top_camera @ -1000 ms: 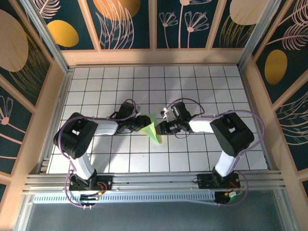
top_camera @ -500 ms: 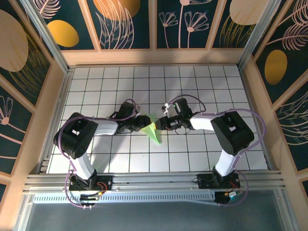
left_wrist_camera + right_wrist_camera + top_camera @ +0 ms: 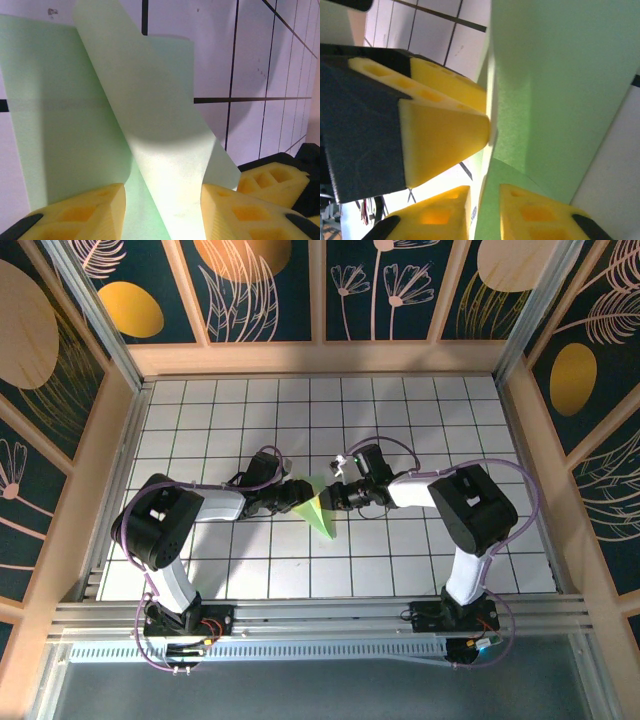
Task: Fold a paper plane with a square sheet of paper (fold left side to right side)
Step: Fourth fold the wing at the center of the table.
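Bearing green paper (image 3: 322, 518), white gridded table (image 3: 200, 410), floral walls (image 3: 380, 285)

Matt green paper plane (image 3: 75, 140); porous yellow foam end effector fingers (image 3: 85, 210)

Black joint housings and white links make up the left arm (image 3: 165, 525) and right arm (image 3: 475, 505) — purple cables (image 3: 268, 450) loop behind each claw's yellow, pocketed wedge fingers (image 3: 85, 212).

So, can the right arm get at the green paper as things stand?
Probably yes. The right arm is at the paper, its jaws either side of one edge. The left arm meets the paper from the other side and doesn't block it.
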{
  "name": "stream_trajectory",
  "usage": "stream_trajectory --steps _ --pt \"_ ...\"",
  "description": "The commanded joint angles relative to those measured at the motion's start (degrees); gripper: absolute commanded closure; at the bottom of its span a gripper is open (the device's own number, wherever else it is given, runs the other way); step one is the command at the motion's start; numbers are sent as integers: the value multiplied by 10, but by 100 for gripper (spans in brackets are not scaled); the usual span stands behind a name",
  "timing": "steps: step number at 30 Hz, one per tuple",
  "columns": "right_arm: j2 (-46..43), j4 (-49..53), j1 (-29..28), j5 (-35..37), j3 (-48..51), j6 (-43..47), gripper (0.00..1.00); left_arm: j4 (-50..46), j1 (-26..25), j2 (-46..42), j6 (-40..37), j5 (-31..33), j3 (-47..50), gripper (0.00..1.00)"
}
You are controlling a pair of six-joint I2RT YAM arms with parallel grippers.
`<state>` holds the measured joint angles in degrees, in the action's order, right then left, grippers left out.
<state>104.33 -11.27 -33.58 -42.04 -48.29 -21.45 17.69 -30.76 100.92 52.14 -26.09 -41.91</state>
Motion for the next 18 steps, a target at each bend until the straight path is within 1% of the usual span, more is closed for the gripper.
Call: stream_trajectory --steps 1,4,7,18 --pt "5 15 -3 17 -12 6 83 -43 -2 16 -12 28 2 56" --pt "4 28 -3 32 -12 12 90 -43 -2 17 -12 28 0 56" --pt "3 39 -1 44 -14 16 93 -43 -2 16 -12 28 0 56" --pt "7 56 0 65 -23 22 95 -43 -3 17 -13 27 2 56"
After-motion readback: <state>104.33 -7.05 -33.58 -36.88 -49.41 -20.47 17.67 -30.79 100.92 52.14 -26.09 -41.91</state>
